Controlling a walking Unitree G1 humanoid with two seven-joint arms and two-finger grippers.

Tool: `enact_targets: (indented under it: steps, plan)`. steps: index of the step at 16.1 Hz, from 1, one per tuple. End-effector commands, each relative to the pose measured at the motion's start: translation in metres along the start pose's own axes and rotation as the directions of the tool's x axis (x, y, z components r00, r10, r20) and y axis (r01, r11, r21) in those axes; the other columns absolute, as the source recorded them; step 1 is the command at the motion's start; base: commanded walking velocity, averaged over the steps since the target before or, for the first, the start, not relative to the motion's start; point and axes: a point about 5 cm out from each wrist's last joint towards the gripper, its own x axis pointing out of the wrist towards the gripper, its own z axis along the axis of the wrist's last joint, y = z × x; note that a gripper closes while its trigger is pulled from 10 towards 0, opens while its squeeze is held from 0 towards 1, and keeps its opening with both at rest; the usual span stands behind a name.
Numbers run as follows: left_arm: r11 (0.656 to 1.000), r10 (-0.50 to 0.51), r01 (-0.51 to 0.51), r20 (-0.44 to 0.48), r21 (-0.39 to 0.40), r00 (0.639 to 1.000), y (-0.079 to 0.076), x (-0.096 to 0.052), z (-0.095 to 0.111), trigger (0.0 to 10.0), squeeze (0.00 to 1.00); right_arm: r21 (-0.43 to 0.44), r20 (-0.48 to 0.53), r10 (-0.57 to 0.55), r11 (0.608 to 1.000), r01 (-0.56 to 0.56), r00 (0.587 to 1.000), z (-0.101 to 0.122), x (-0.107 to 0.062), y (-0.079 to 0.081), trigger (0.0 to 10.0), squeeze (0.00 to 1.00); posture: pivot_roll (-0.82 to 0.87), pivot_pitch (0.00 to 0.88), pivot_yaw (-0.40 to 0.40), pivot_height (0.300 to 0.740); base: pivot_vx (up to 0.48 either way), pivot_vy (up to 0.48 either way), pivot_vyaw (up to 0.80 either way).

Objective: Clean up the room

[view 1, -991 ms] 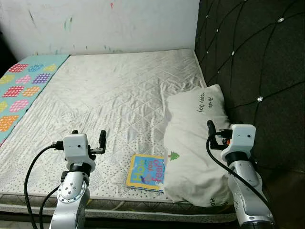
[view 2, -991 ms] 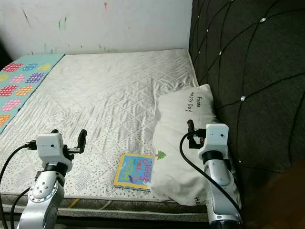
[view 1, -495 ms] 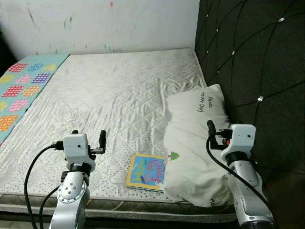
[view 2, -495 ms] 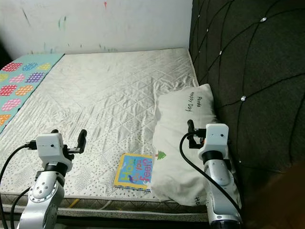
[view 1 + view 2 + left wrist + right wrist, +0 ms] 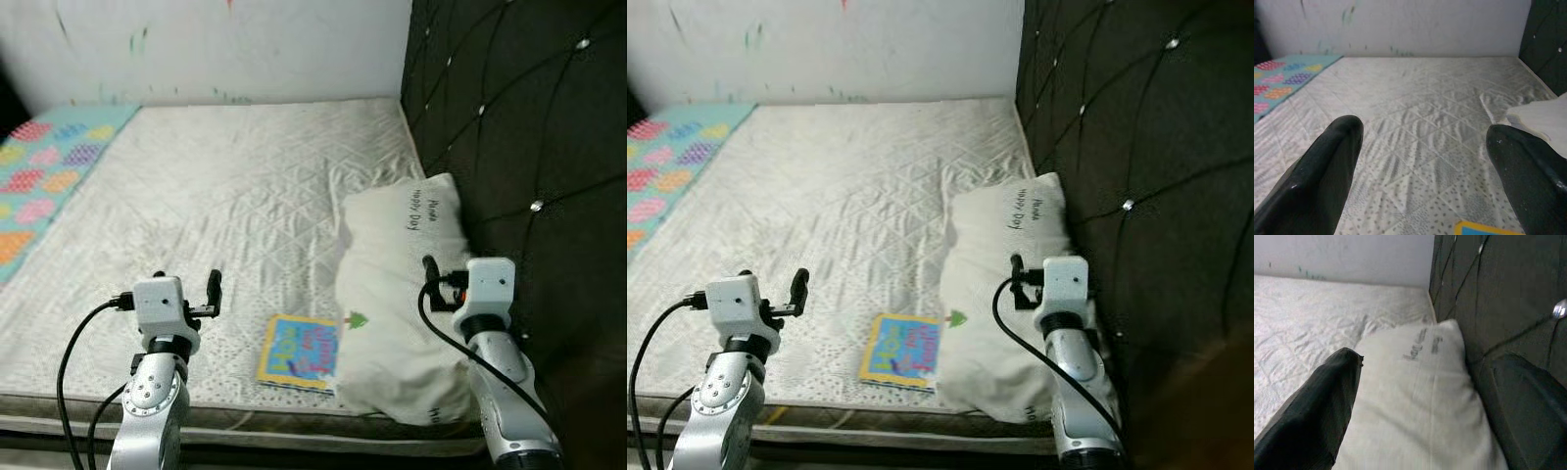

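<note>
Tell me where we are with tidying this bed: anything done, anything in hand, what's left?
Nothing looks put away yet. The colourful book lies flat near the mattress front edge, its right side against the white pillow, which rests by the dark headboard. Nothing is in hand: the left gripper is open above the mattress left of the book, and the right gripper is open over the pillow. Likely left: picking up the book.

You are facing a mattress that runs back to the wall, with the headboard along its right side. A pillow lies on the mattress against that headboard, near the front edge. A book lies flat just left of the pillow, touching it. A blanket lies along the mattress's far left side.
</note>
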Motion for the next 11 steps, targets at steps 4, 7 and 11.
enact_targets:
  steps: [4,7,11]
  plan:
    - [1.000,0.009,-0.009,0.000,-0.003,1.000,0.0041,0.0012,0.0004,10.0,0.00,0.004,-0.010,0.002,1.000,-0.002,1.000,-0.0020,0.0008,0.0018,10.0,0.00,-0.20,0.000,0.130,0.740,0.000,0.000,0.00]
    - [1.000,0.009,-0.009,-0.001,-0.001,1.000,0.0041,0.0017,0.0001,10.0,0.00,0.002,-0.010,0.000,1.000,0.000,1.000,-0.0023,0.0015,0.0017,10.0,0.00,-0.20,0.000,0.130,0.740,0.000,0.000,0.00]
    - [1.000,0.012,-0.012,0.000,-0.016,1.000,0.0037,0.0027,0.0004,10.0,0.00,-0.005,-0.012,0.004,1.000,-0.004,1.000,-0.0027,0.0015,0.0020,10.0,0.00,-0.20,0.000,0.118,0.740,0.000,0.000,0.00]
